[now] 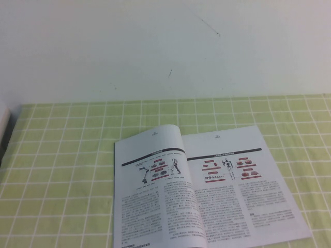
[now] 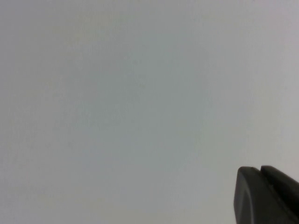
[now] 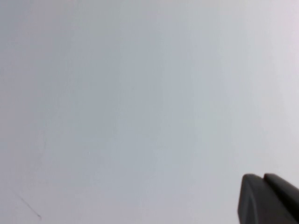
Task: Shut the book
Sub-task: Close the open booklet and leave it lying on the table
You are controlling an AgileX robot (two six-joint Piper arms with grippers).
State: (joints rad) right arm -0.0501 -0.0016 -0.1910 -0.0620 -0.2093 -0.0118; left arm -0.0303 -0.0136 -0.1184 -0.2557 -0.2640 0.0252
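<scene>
The thin white-paged paperback book lies open, print up, on the green-and-white checked tablecloth, toward the table's near right, with its left-hand leaves arching up beside the spine. It looks light, floppy and probably slick, so I'd lift one side by its free outer edge and fold it over. The left gripper and right gripper each show only a dark corner against the plain white wall, and I cannot tell whether either is open or closed.
</scene>
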